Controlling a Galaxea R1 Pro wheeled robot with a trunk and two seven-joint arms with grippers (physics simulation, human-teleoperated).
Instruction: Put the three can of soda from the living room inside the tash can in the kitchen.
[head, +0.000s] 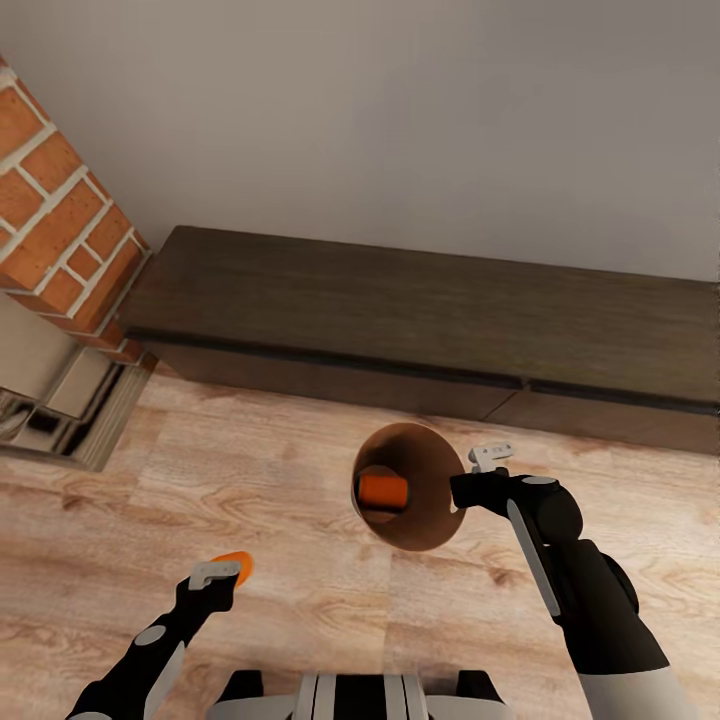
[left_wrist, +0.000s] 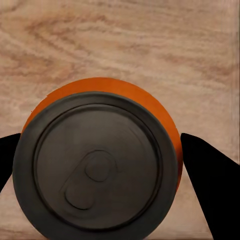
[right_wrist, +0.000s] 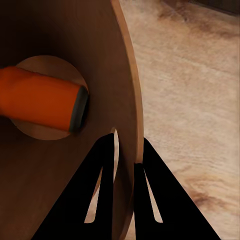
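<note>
My right gripper (head: 478, 476) is shut on the rim of the brown tash can (head: 432, 520), which is lifted and tipped so its mouth faces me. One orange can of soda (head: 384, 490) lies on its side inside. In the right wrist view the fingers (right_wrist: 102, 165) pinch the bin wall (right_wrist: 117, 75), with that orange can (right_wrist: 42, 102) on the bin's bottom. My left gripper (head: 224, 572) is shut on a second orange can (head: 240, 562), held low over the floor. Its grey top (left_wrist: 97, 165) sits between the fingers (left_wrist: 207, 170). The blue can is out of view.
A long dark low cabinet (head: 400, 310) runs along the grey wall ahead. The red brick chimney (head: 60, 210) and its metal hearth (head: 50, 405) stand at the left. Light wood plank floor (head: 260, 460) lies between me and the cabinet.
</note>
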